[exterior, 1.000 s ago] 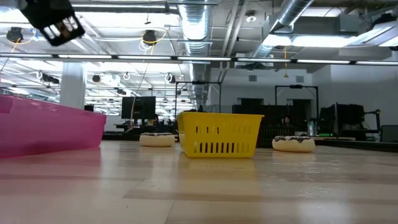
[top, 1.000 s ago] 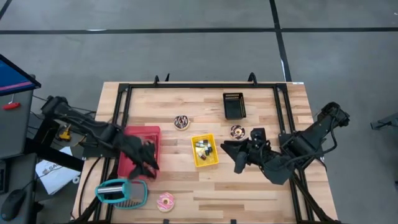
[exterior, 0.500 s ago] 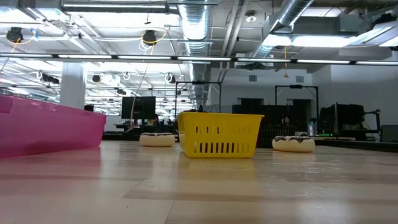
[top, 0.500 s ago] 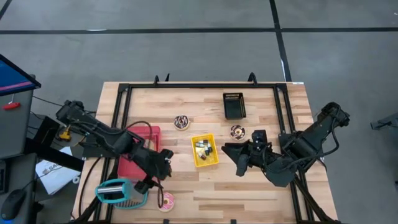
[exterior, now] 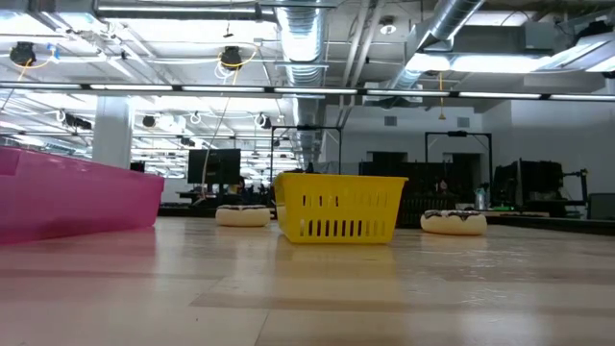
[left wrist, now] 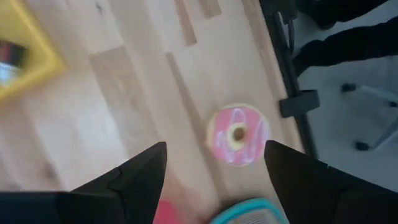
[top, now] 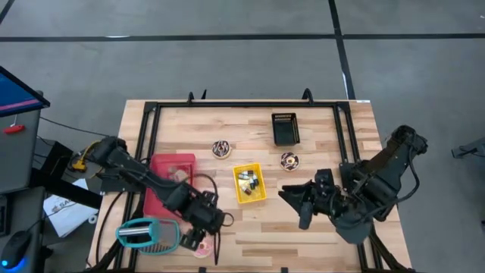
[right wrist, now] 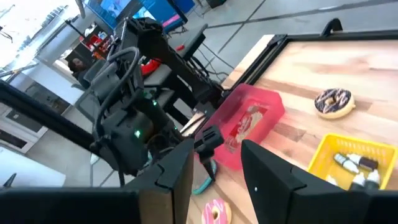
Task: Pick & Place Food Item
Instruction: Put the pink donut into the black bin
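Two dark arms are working over the wooden table (top: 318, 129). In the high view the left claw (top: 198, 232) is pointing down at the lower left of the frame, right above the pink frosted donut (top: 200, 248), which is lying on the table near its bottom edge, just beside the teal basket (top: 148, 234). In the left wrist view that claw's fingers (left wrist: 140, 171) are standing wide apart, with the donut (left wrist: 237, 135) showing between them, not gripped. The red bin (top: 170, 182) is sitting at centre left, and the yellow basket (top: 249, 183) with small items is sitting in the middle. Two chocolate donuts (top: 221, 149) are lying in the upper middle, below and left of a black tray (top: 285, 129). At lower right the right claw (top: 301, 203) is hanging above the table, partly open and holding nothing.
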Controlling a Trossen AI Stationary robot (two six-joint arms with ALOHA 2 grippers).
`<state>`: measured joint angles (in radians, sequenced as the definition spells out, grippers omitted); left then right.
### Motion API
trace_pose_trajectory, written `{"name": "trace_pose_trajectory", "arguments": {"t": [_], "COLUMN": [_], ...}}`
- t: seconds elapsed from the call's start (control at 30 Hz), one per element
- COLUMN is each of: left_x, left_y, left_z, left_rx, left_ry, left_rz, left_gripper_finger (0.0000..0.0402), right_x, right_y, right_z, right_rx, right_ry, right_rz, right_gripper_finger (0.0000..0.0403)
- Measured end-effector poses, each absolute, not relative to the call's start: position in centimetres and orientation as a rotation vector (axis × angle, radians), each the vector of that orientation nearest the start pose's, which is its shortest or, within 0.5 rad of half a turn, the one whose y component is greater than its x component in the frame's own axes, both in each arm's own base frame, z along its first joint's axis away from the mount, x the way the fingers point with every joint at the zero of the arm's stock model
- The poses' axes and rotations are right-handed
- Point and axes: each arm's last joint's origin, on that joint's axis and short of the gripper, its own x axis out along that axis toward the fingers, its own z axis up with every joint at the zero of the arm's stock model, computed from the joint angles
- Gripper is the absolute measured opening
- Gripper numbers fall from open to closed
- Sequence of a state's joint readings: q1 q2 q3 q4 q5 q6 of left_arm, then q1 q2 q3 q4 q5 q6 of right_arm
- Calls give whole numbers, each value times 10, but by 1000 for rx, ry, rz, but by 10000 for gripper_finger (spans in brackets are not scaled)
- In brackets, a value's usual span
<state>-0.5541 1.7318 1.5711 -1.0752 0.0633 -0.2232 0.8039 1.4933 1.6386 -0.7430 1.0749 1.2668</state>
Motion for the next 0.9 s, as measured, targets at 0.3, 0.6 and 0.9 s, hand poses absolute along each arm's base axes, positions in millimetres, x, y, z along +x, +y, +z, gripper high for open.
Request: {"name": "trace_pose_trajectory", "arguments": {"t": [0.3, 0.6, 0.9], "left_x": [293, 286, 276], "left_y": [-218, -215, -219], "left_z": [257, 215, 191], "left_rx": [58, 25, -28], "left_ry": [1295, 1364, 1379], "left_rz": [-259, -131, -136], "left_gripper_finger": [275, 285, 285], "right_x": [211, 209, 207], "right_y": [212, 214, 218], "right_z": [412, 412, 414], "right_rx": [741, 751, 773], "right_ry": [171, 174, 171], "right_rz": [-389, -374, -349], "right_gripper_finger": [128, 128, 128]}}
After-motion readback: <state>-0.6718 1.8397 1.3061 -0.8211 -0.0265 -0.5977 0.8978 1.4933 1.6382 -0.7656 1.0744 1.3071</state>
